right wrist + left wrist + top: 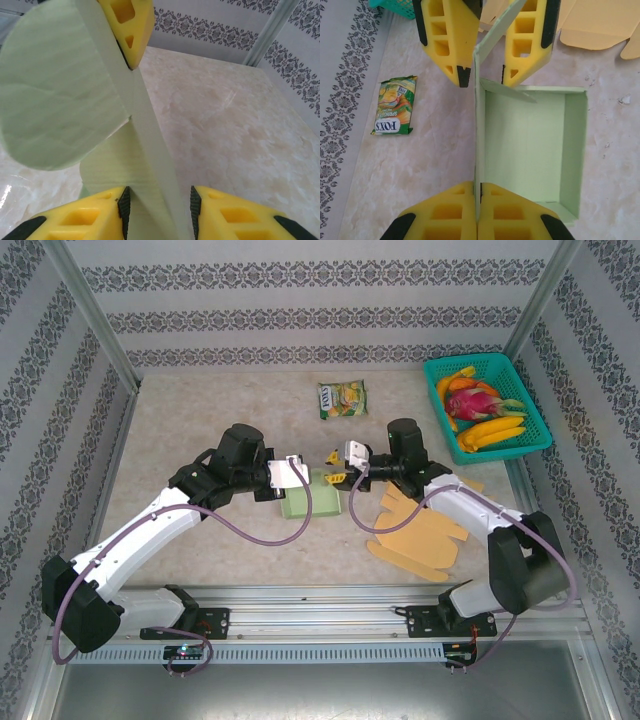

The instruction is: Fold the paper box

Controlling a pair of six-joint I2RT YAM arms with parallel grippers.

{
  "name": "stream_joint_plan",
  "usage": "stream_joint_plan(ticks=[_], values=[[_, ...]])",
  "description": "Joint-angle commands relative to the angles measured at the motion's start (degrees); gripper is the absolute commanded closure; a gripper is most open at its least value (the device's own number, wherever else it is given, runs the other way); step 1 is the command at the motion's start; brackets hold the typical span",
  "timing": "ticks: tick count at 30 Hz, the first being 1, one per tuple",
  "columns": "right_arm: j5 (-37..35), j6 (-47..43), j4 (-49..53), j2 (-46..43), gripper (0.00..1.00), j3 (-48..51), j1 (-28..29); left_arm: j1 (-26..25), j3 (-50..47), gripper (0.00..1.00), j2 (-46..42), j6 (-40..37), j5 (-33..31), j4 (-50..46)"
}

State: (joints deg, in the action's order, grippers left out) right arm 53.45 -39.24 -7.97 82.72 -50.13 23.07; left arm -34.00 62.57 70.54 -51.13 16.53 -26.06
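Pale green matte paper box (pixel 308 496), a shallow rectangular tray, is sitting open side up at the centre of the marbled table (pixel 200 430); its long axis is hard to judge. The left gripper (pixel 477 189) is pinching one upright wall. The right gripper (pixel 485 75) is straddling a raised flap, jaws parted. At 12 o'clock, a glossy packet (pixel 342 400) is showing "FOX'S"; at 4 o'clock, flat tan card blanks (pixel 420 530) are lying.

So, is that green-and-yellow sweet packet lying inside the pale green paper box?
No, the green-and-yellow sweet packet lies on the beige table, beside the pale green paper box.
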Motion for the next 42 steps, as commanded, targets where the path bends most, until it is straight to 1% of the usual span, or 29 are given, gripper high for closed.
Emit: stream_joint_plan(ticks=[1, 5, 7, 9, 10, 12, 13, 14, 16, 17, 20, 22, 23, 24, 25, 26, 28, 29, 31, 32, 34, 36, 38, 40, 42], values=[[4.6, -2.8, 3.0, 1.5, 0.62, -2.8, 1.2, 0.5, -0.9, 1.0, -0.9, -1.8, 3.4, 2.0], [4.9, -5.2, 6.3, 2.7, 0.69, -4.6, 2.2, 0.5, -1.0, 1.0, -1.0, -2.2, 3.9, 1.7], [5.0, -6.0, 7.3, 3.1, 0.7, -5.1, 2.6, 0.5, -1.1, 1.0, -1.1, -2.4, 4.2, 1.7], [5.1, -6.7, 8.2, 3.5, 0.75, -5.5, 2.7, 0.5, -1.1, 1.0, -1.2, -2.5, 4.2, 1.7], [4.9, -6.8, 8.4, 3.5, 0.78, -5.6, 2.8, 0.5, -1.1, 1.0, -1.1, -2.5, 4.3, 1.8], [4.7, -7.7, 9.0, 3.7, 0.88, -5.8, 2.7, 0.5, -1.0, 1.0, -1.2, -2.2, 4.4, 2.0], [4.9, -9.7, 10.0, 3.6, 0.96, -5.8, 2.7, 0.5, -1.0, 1.0, -1.3, -2.1, 4.3, 2.0], [4.8, -10.3, 10.2, 3.4, 0.99, -5.5, 2.7, 0.5, -1.0, 1.0, -1.4, -1.9, 4.4, 2.1], [4.3, -10.4, 9.6, 3.2, 1.0, -5.0, 2.6, 0.5, -1.0, 1.0, -1.7, -1.5, 4.2, 2.5], [4.2, -10.5, 9.4, 3.2, 1.0, -4.8, 2.4, 0.6, -1.0, 0.98, -1.9, -1.1, 3.8, 3.0], [3.5, -10.3, 8.0, 2.9, 1.0, -3.8, 2.0, 0.7, -1.4, 0.78, -3.0, 2.7, 2.1, 6.3], [3.0, -10.2, 7.1, 2.8, 1.0, -3.3, 1.6, 2.3, -0.8, 0.65, -4.1, 6.2, 4.9, 6.7], [2.6, -10.2, 6.6, 2.9, 1.0, -2.9, 1.4, 3.3, -0.6, 0.61, -4.6, 10.1, 6.3, 8.2], [1.8, -9.9, 5.8, 3.1, 1.0, -2.6, 1.2, 4.5, -0.4, 0.59, -5.1, 14.9, 6.5, 10.8], [1.2, -9.5, 5.0, 3.1, 1.0, -2.2, 1.0, 5.8, 0.2, 0.56, -5.2, 19.7, 5.7, 12.7], [0.6, -9.0, 3.9, 3.1, 1.0, -1.6, 0.7, 7.1, 1.5, 0.52, -5.0, 25.8, 3.8, 14.2], [0.4, -7.8, 1.4, 3.2, 1.0, -0.5, -0.1, 10.3, 5.7, 0.37, -3.2, 38.7, -4.9, 14.5], [0.4, -7.2, 0.1, 3.3, 1.0, 0.0, -0.4, 11.6, 8.5, 0.3, -1.6, 45.3, -11.1, 13.1], [0.2, -6.6, -1.3, 3.2, 1.0, 0.8, -1.2, 14.4, 14.0, 0.16, 2.6, 55.2, -19.7, 8.7], [0.1, -6.7, -1.4, 3.2, 1.0, 0.8, -1.5, 15.9, 17.2, 0.13, 5.3, 61.3, -22.9, 4.4], [0.2, -6.8, -1.3, 3.2, 1.0, 0.8, -2.1, 18.8, 24.8, 0.13, 11.4, 71.2, -22.4, -5.5], [0.5, -6.9, -1.5, 3.1, 1.0, 0.8, -2.7, 20.4, 32.0, 0.13, 18.0, 79.4, -18.5, -15.6], [1.1, -7.0, -1.7, 3.0, 1.0, 0.7, -3.0, 20.7, 36.5, 0.13, 22.6, 85.6, -14.8, -22.4], [1.5, -7.1, -2.0, 3.3, 1.0, 0.4, -3.4, 20.7, 38.5, 0.12, 25.6, 90.9, -9.9, -25.4], [2.2, -7.3, -2.2, 3.7, 1.0, -0.2, -3.5, 20.7, 38.0, 0.08, 27.2, 96.5, -3.8, -24.8]])
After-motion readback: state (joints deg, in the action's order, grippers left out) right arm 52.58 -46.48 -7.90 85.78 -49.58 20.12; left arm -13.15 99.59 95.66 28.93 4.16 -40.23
